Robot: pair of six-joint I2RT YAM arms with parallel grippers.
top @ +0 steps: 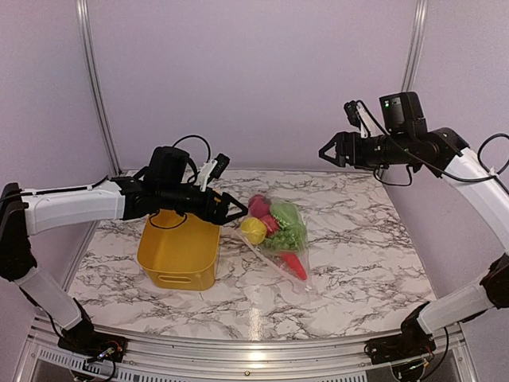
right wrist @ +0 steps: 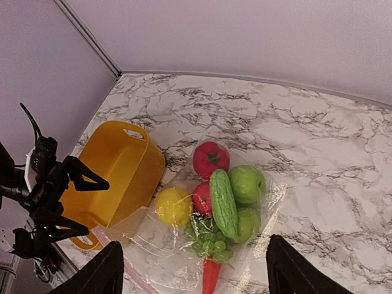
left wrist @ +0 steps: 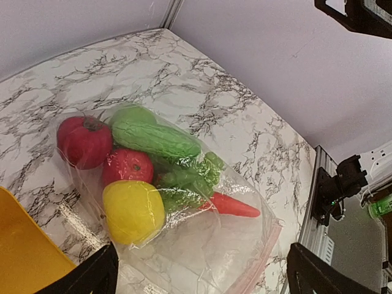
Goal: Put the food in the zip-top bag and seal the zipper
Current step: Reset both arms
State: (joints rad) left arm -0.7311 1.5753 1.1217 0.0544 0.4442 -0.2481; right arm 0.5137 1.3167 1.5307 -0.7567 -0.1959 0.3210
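Observation:
The clear zip-top bag (top: pixel 280 239) lies flat on the marble table with the food inside: red tomato (left wrist: pixel 84 141), pink-red ball (left wrist: pixel 127 166), yellow lemon (left wrist: pixel 133 211), green cucumber (right wrist: pixel 223 202), green rounds (right wrist: pixel 247 184), grapes (right wrist: pixel 211 245) and orange-red carrot (left wrist: pixel 236 207). Its pink-edged zipper (left wrist: pixel 260 269) runs along the near mouth edge; I cannot tell whether it is sealed. My left gripper (top: pixel 235 211) is open and empty, hovering above the bag's left side by the bin. My right gripper (top: pixel 326 151) is open and empty, high above the table's back right.
A yellow plastic bin (top: pixel 179 251) stands just left of the bag, touching its edge in the right wrist view (right wrist: pixel 116 177). Purple walls and metal frame posts (top: pixel 91 79) close the back and sides.

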